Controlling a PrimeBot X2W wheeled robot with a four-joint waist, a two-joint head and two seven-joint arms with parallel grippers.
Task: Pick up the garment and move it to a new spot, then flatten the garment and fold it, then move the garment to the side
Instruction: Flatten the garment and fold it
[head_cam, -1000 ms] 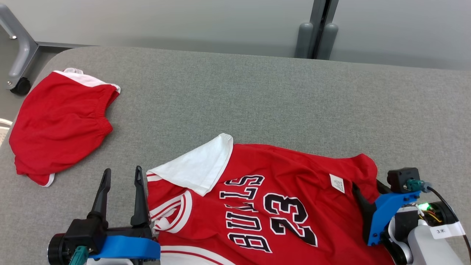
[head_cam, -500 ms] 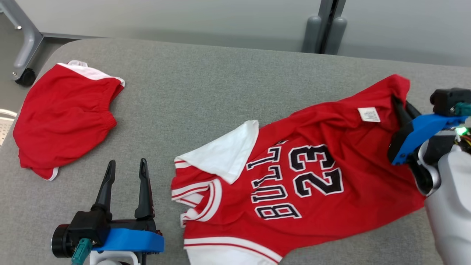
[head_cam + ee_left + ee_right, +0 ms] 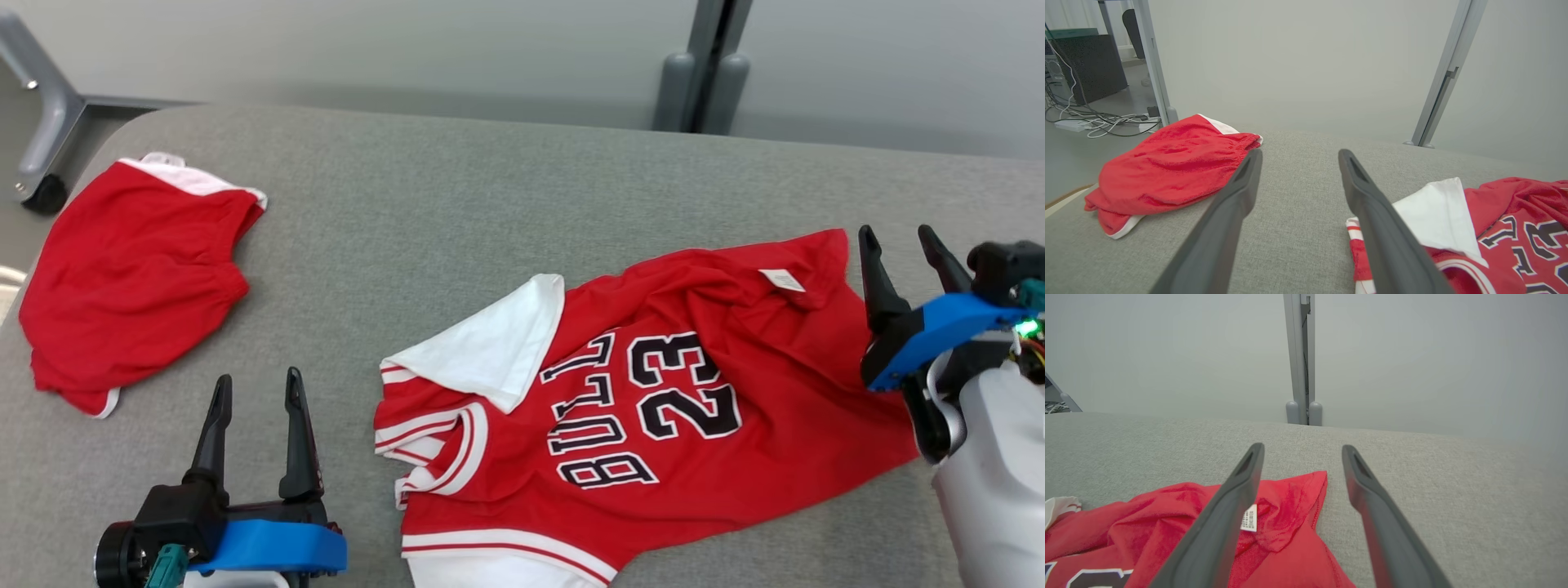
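**While both grippers stand wide, the jersey lies loose and rumpled**

As it sits now, the red basketball jersey with black "BULLS 23" lettering is spread just past centre of the head view, toward 4 o'clock. It is on the cloth but far from flat. A white panel is flipped over its 9 o'clock end, the striped trim there is bunched, and ridges run up to the small white care label.

The right gripper sits at 3 o'clock, jaws spread wide and holding nothing. From its wrist camera, the jersey's red corner lies below and between the fingers. The left gripper, at 7 o'clock, is just as wide and empty, just beside the striped end.

The risks, as I read it: folding over those ridges would lock the creases in. A pinch at the bunched trim could catch one layer and twist the body. A low right finger could snag that corner.

For room, the grey fabric tabletop is open from 11 round to 2 o'clock. The red elastic-waist shorts hold 9 to 10 o'clock near the rounded table corner, so a sideways move that way is tight. The jersey's hem runs off the view at 6 o'clock, so I cannot judge the margin there.
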